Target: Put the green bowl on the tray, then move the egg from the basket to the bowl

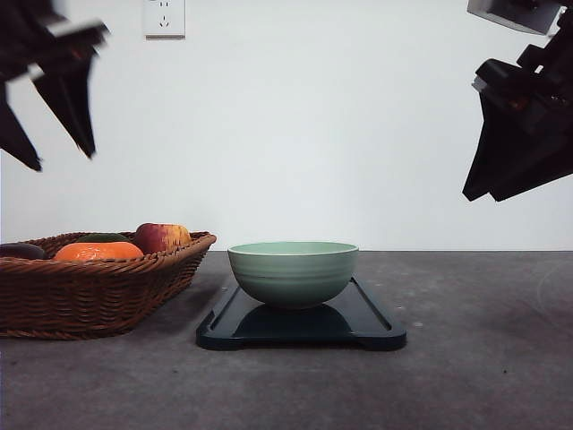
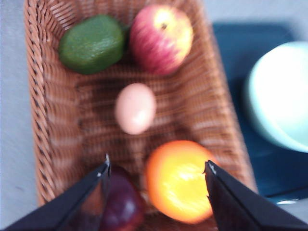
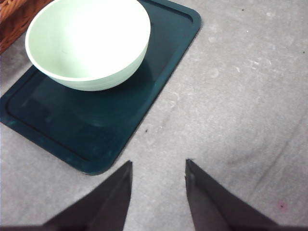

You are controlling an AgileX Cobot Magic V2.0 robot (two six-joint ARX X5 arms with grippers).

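The left hand hangs high over the shallow brown woven wicker basket, its two dark fingers spread wide and pinching nothing. Directly under the gap between them lies a round orange fruit, and beside that, partly under one finger, a dark purple rounded fruit. Farther from the hand, near the middle of the basket floor, rests the small smooth pale reddish-brown egg, lying apart from the other items. Beyond it, at the far end, a green lumpy fruit and a red-and-yellow apple sit side by side.

The right hand hovers above bare grey table, fingers parted and empty. Near it lies the flat near-black rectangular tray with rounded corners. The pale sage-green round ceramic bowl stands upright on that tray, toward the end nearer the basket, and its inside is empty.

In the front view the basket sits just beside the tray, with the bowl roughly centred across the tray's width.
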